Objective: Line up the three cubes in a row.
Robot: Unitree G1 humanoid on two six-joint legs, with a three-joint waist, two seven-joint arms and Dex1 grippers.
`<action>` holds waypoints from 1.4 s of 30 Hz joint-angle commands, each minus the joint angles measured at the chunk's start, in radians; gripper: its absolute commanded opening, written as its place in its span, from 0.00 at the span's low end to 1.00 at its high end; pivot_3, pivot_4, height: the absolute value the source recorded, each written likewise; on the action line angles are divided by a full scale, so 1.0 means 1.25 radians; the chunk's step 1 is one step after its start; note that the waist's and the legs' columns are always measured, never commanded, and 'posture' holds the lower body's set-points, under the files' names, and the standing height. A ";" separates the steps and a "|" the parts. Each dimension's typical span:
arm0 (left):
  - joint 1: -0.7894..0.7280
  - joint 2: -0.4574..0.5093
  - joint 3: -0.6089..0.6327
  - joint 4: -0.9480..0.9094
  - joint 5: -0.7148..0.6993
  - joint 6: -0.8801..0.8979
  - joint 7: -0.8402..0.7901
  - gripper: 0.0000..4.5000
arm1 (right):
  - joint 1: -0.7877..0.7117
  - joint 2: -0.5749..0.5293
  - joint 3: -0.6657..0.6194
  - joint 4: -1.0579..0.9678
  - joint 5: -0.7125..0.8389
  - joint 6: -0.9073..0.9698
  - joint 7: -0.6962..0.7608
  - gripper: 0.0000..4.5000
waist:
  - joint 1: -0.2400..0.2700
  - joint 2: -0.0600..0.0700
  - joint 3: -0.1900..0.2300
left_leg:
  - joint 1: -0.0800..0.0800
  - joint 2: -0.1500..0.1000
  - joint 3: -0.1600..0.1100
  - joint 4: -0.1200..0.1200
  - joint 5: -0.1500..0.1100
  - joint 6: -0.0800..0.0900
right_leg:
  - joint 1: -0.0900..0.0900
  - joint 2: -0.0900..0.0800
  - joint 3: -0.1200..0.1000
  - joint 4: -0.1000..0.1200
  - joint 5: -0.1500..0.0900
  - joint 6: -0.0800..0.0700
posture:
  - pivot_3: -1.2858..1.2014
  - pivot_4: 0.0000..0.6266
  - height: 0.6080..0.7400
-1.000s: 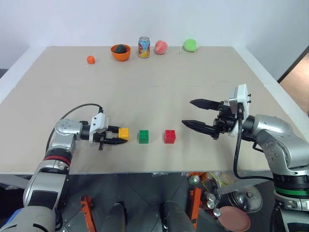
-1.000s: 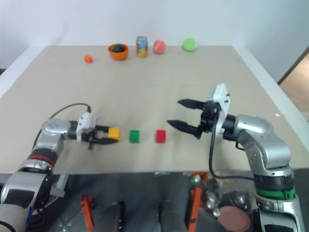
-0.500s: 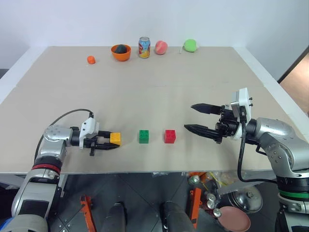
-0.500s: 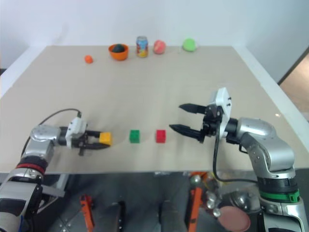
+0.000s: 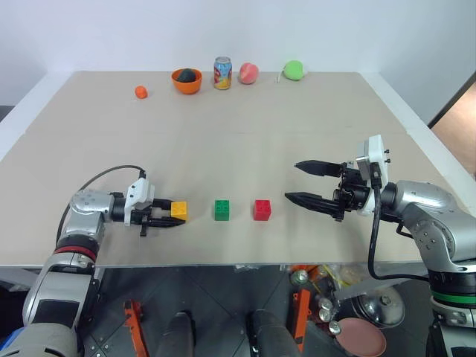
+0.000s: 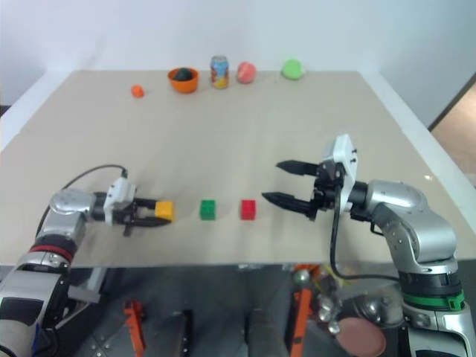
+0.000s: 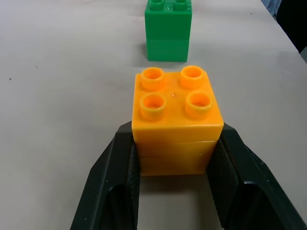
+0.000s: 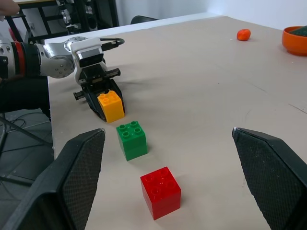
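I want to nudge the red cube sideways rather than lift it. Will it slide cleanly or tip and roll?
The red cube probably slides: it sits flat on the smooth table, squat, with flat sides. Rolling seems unlikely with square edges. It looks like light hard plastic, so a high push near the studs might tip it.

The left arm is stretched low along the near edge of the table (image 5: 245, 149), its wrist bent so that the left gripper (image 5: 165, 217) points to the right and slightly down. Its jaws are closed on the sides of the yellow-orange cube (image 7: 176, 120), which is seated on the table. The right arm is held higher, bent at the elbow, with the right gripper (image 5: 309, 184) aimed level towards the left. Its jaws are spread wide with nothing between them.
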State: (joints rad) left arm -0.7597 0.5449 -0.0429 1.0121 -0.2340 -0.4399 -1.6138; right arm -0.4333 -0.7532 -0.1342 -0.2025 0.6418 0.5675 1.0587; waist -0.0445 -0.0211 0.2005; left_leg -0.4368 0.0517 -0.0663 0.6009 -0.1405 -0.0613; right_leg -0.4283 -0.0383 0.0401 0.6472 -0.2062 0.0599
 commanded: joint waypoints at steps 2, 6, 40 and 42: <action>-0.021 -0.004 0.010 0.011 0.011 -0.027 0.000 0.29 | -0.007 -0.017 -0.030 -0.021 0.013 -0.003 -0.002 0.98 | 0.000 0.000 0.000 | 0.000 0.000 0.000 0.000 0.000 0.000 | 0.000 0.000 0.000 0.000 0.000 0.000 | 0.52 0.24 1.00; -0.025 -0.010 0.011 0.024 0.025 -0.041 0.009 0.29 | -0.008 -0.017 -0.030 -0.020 0.013 -0.004 -0.005 0.98 | 0.000 0.000 0.000 | 0.000 0.000 0.000 0.000 0.000 0.000 | 0.000 0.000 0.000 0.000 0.000 0.000 | 0.52 0.24 1.00; 0.417 0.107 0.281 -0.539 -0.187 0.412 0.505 0.99 | 0.040 0.060 -0.030 0.232 -0.136 -0.121 -0.119 0.98 | 0.000 -0.001 -0.001 | 0.001 0.001 0.004 -0.001 0.000 0.000 | -0.003 0.000 0.004 0.001 0.000 0.000 | 0.52 0.24 1.00; 0.454 0.053 0.332 -0.624 -0.206 0.465 0.643 0.99 | 0.060 0.099 -0.045 0.222 -0.139 -0.125 -0.173 0.98 | 0.000 -0.001 -0.001 | 0.001 0.001 0.005 -0.001 0.000 0.000 | -0.003 0.000 0.005 0.003 0.000 0.001 | 0.52 0.24 1.00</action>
State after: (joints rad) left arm -0.2048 0.6420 0.2902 0.3508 -0.4517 0.0877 -0.9697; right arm -0.3503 -0.6451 -0.1306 0.1140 0.4641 0.4350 0.9067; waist -0.0446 -0.0222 0.1997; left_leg -0.4353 0.0538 -0.0595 0.6001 -0.1403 -0.0617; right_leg -0.4329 -0.0377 0.0463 0.6509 -0.2048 0.0604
